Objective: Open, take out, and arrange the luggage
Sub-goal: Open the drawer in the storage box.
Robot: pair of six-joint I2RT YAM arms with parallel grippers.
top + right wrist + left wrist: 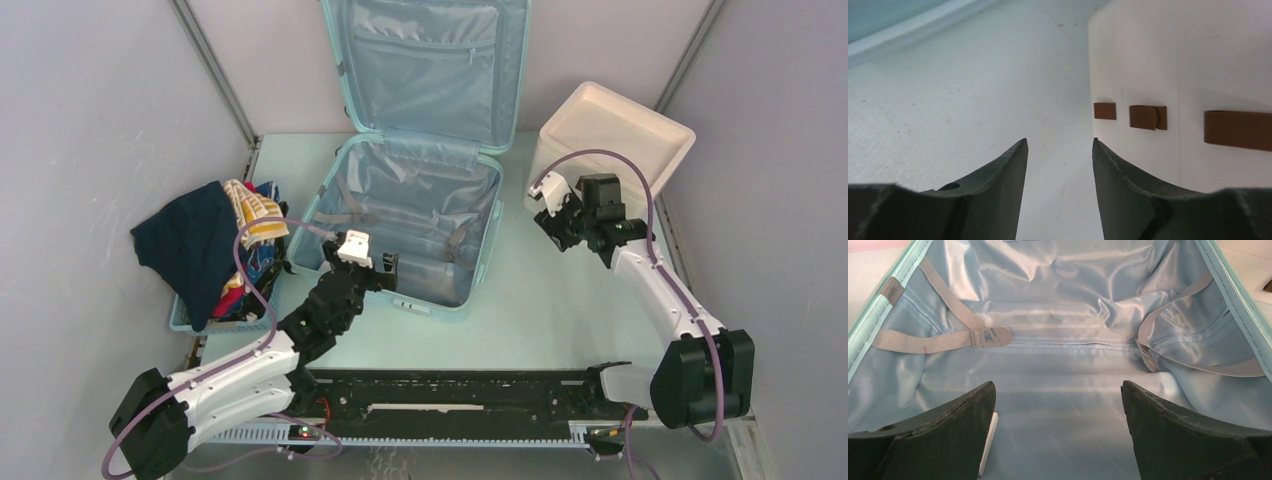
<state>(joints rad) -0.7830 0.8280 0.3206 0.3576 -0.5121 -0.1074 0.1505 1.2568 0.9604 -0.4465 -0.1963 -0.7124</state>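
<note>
At the far left the basket (185, 322) is heaped with clothes (195, 245), just beside the luggage (420, 215). The luggage lies open mid-table, its lower shell flat and its lid standing upright at the far wall.

My left pincer (1058, 390) hangs over the shell's near-left rim, spread wide and holding nothing. Below it I see only glossy lining and two grey straps (923, 342), one ending in a buckle (990, 336).

I judge the shell stiff and, with nothing showing inside, light for its bulk. The lining looks slick and loose, so it would slide and bunch if I pinched it. The straps are soft and would give. If I must shift the case, the hard rim is my best hold. The upright lid may tip.

On the right, my right pincer (1059, 145) hovers close to the near side of the cream box (620, 125), by its brown tabs (1147, 117). Its jaws are parted narrowly, with only bare table (560, 310) between them.
</note>
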